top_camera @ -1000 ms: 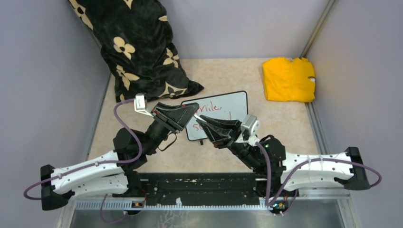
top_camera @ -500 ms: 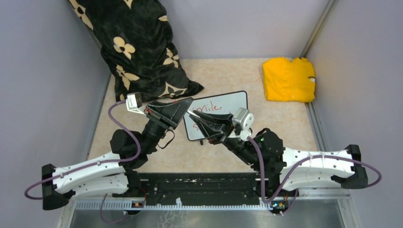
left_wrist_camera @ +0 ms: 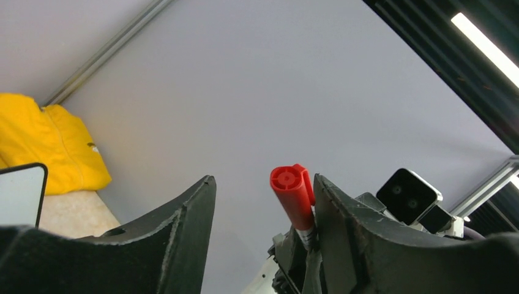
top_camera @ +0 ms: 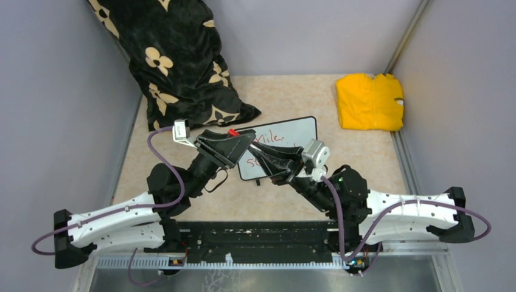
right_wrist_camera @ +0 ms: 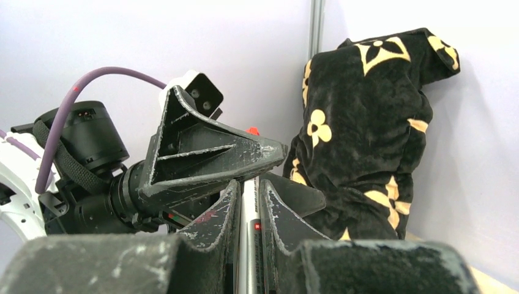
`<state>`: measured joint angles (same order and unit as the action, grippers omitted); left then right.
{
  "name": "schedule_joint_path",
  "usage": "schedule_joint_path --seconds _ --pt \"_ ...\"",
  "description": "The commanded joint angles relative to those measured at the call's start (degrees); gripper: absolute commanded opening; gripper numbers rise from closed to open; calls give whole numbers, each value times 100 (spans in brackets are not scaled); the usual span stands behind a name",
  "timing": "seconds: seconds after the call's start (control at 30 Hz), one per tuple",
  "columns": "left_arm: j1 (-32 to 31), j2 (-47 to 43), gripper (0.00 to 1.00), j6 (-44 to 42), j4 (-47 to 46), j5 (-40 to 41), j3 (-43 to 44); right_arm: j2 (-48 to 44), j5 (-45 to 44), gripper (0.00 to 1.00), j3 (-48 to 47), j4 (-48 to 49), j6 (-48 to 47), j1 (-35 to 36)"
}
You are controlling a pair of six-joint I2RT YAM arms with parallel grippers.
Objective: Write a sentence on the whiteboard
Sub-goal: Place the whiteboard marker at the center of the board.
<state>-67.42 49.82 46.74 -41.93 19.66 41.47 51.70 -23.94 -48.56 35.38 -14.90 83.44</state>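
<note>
Right gripper (right_wrist_camera: 248,188) is clamped on the marker (right_wrist_camera: 247,239), barrel lying along the jaws. Left gripper (left_wrist_camera: 264,179) stands parted. The red cap (left_wrist_camera: 292,195) touches one finger only, with a clear gap on the other side.

Judged step: seating the cap, writing looks finished. Push straight along the barrel, no side load.

Whiteboard (top_camera: 301,129) lies mid-table beneath both wrists, its sentence (top_camera: 271,139) partly hidden.

Open room is the bare table (top_camera: 292,94) beyond the board. Black floral cushion (top_camera: 176,61) fills the far left corner, folded yellow cloth (top_camera: 369,101) the far right corner. Side walls (top_camera: 67,109) are close.
</note>
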Motion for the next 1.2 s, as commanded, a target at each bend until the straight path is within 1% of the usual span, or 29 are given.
schedule_joint_path --seconds 0.0,0.1,0.2,0.5,0.7,0.87,0.97,1.1,1.13,1.17 --pt "-52 -78 68 -361 304 -27 60 -351 -95 0 81 100 111 -21" --pt "-52 -186 73 -454 376 -6 125 -445 -96 0 105 68 127 -21" --pt "-52 -331 74 -516 490 -6 170 -485 -40 0 115 63 127 -22" --pt "-52 -250 72 -510 485 -37 229 -469 81 0 252 380 183 -21" --pt "-52 -399 73 -672 330 175 204 -511 110 0 341 412 257 -21" --pt "-52 -359 60 -710 178 45 192 -488 86 0 427 544 268 -20" --pt "-52 -330 59 -648 83 -35 141 -471 55 0 463 670 260 -22" --pt "-52 -509 63 -530 -16 178 21 -469 57 0 483 725 259 -21" --pt "-52 -553 61 -443 16 278 3 -470 58 0 491 730 259 -21" --pt "-54 -587 57 -382 49 348 -2 -468 56 0 500 732 266 -22"
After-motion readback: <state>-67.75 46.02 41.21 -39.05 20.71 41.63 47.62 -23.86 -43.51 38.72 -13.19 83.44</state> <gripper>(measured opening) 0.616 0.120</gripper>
